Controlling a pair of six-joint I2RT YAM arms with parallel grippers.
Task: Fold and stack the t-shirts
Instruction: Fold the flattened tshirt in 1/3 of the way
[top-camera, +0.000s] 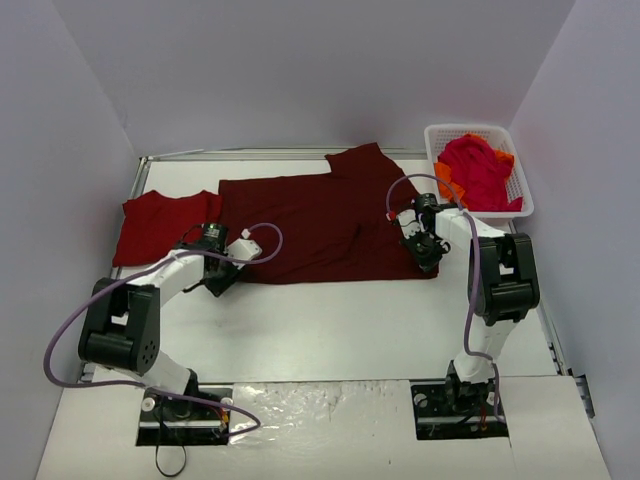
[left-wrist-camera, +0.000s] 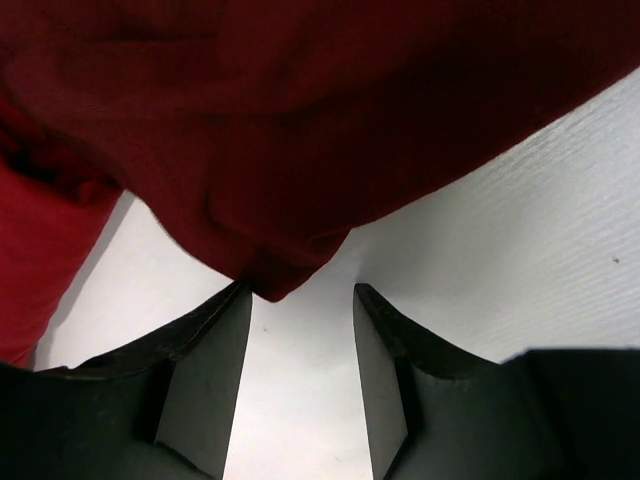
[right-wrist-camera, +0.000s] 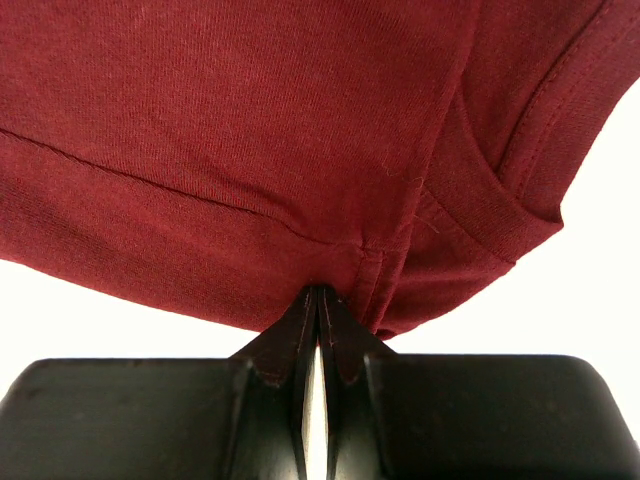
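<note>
A large dark maroon t-shirt (top-camera: 320, 225) lies spread flat across the middle of the table. My right gripper (top-camera: 430, 260) is at its near right corner. In the right wrist view that gripper (right-wrist-camera: 320, 292) is shut on the hem of the maroon t-shirt (right-wrist-camera: 250, 150). My left gripper (top-camera: 225, 272) is at the near left corner. In the left wrist view it (left-wrist-camera: 300, 295) stands open, with the corner of the maroon t-shirt (left-wrist-camera: 300, 150) just beyond its left fingertip and nothing between the jaws. A brighter red t-shirt (top-camera: 160, 225) lies flat at the left.
A white lattice basket (top-camera: 468, 129) stands at the back right, holding a crimson t-shirt (top-camera: 478, 172) and an orange one (top-camera: 447, 186). Grey walls close in the table at the back and both sides. The brighter red shirt (left-wrist-camera: 40, 260) shows left of my left gripper.
</note>
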